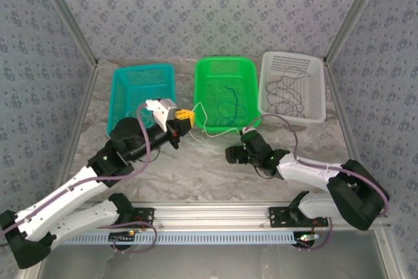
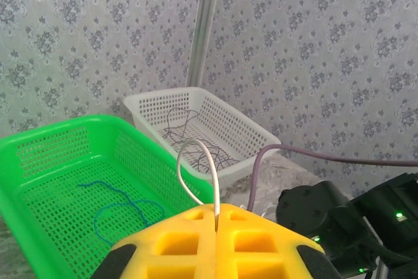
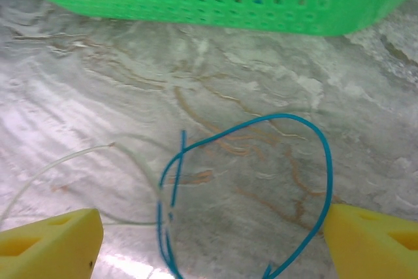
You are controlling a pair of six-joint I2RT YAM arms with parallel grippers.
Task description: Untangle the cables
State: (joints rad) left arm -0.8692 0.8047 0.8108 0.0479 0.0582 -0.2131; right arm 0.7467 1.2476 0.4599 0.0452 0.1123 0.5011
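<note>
My left gripper (image 1: 185,117) hangs above the table in front of the green basket, its yellow fingers (image 2: 170,240) shut on a loop of white cable (image 2: 210,168). That cable (image 1: 210,131) trails down and right across the marble towards my right gripper (image 1: 235,155). The right gripper (image 3: 212,217) stands open low over the table, with a loop of blue cable (image 3: 323,155) lying between its fingers (image 3: 52,240) and a pale strand (image 3: 39,171) to the left. Another blue cable (image 1: 225,106) lies in the green basket (image 1: 204,80). Dark cables (image 1: 287,96) lie in the white basket (image 1: 317,86).
A teal basket (image 1: 140,73) stands at the back left, next to the green one. All three baskets line the far side of the marble table (image 1: 196,168). Patterned walls and metal frame posts close in the sides. The arm bases sit on a rail at the near edge.
</note>
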